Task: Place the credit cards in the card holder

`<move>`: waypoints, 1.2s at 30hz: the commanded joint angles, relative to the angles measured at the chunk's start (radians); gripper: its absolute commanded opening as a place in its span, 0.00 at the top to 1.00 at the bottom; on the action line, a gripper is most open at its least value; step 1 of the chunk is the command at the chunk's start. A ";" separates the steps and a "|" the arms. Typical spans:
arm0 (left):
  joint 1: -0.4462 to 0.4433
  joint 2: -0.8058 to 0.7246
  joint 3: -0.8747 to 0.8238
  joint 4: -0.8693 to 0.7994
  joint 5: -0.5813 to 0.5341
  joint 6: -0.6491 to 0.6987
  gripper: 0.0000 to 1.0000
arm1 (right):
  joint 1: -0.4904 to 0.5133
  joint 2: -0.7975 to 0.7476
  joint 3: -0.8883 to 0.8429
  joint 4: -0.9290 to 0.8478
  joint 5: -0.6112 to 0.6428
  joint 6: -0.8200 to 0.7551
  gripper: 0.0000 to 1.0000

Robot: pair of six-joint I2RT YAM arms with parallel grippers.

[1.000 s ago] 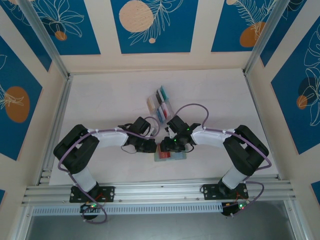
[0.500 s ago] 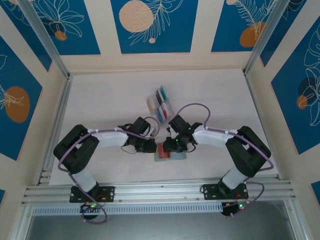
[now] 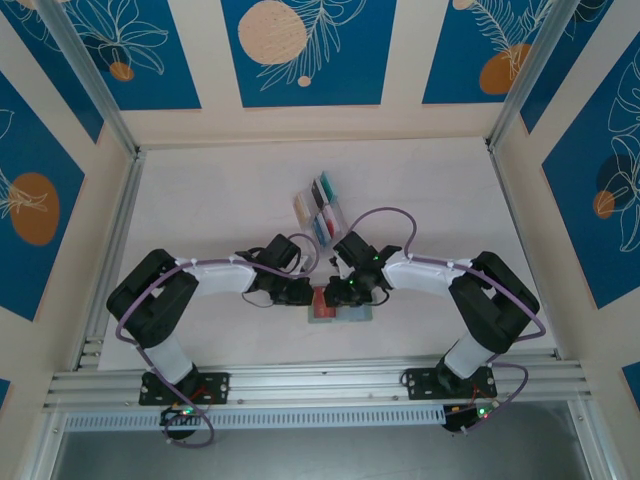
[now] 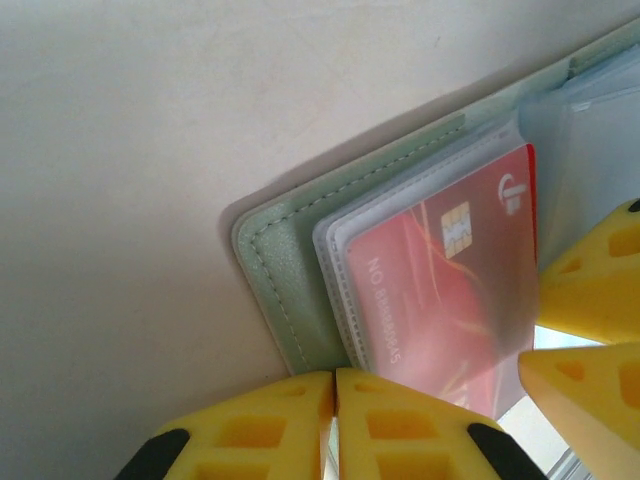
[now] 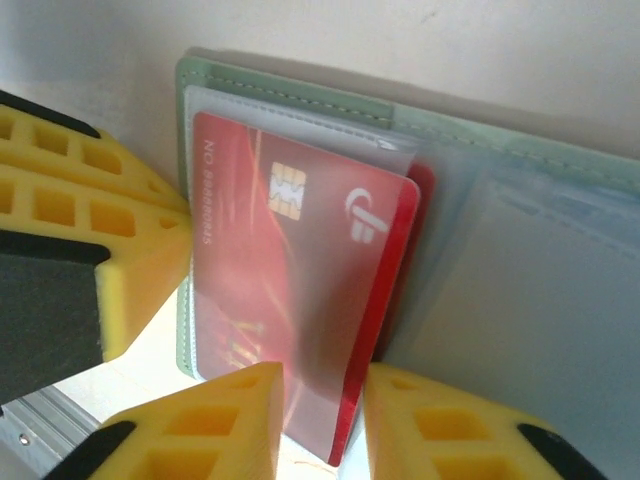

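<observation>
Left gripper [image 4: 335, 380] closed against card holder [image 4: 290, 290]; right gripper [image 5: 322, 385] ajar, maybe touching red card [image 5: 300, 270].

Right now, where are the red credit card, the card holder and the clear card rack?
red credit card [image 5: 290, 290]: right wrist view, middle of its face.
card holder [image 4: 285, 290]: left wrist view, sage-green cover near the corner.
clear card rack [image 3: 337, 213]: top external view, its right side.
</observation>
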 commanded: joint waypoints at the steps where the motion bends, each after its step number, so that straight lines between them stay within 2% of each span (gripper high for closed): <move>1: -0.016 0.062 -0.054 -0.058 -0.064 -0.006 0.89 | 0.001 -0.015 0.048 -0.068 0.020 -0.032 0.69; 5: -0.013 0.062 -0.062 -0.058 -0.064 -0.003 0.89 | -0.030 -0.051 0.076 -0.198 0.134 -0.049 0.69; 11: -0.014 0.065 -0.065 -0.050 -0.061 -0.003 0.89 | -0.045 -0.070 0.111 -0.283 0.255 -0.087 0.61; 27: -0.014 0.064 -0.065 -0.051 -0.061 -0.003 0.89 | -0.038 0.113 0.150 -0.251 0.330 -0.111 0.62; 30: -0.013 0.063 -0.066 -0.051 -0.061 0.000 0.89 | -0.021 0.133 0.129 -0.233 0.327 -0.089 0.67; 36: -0.015 0.074 -0.072 -0.046 -0.062 0.003 0.89 | -0.010 0.107 0.125 -0.244 0.344 -0.070 0.88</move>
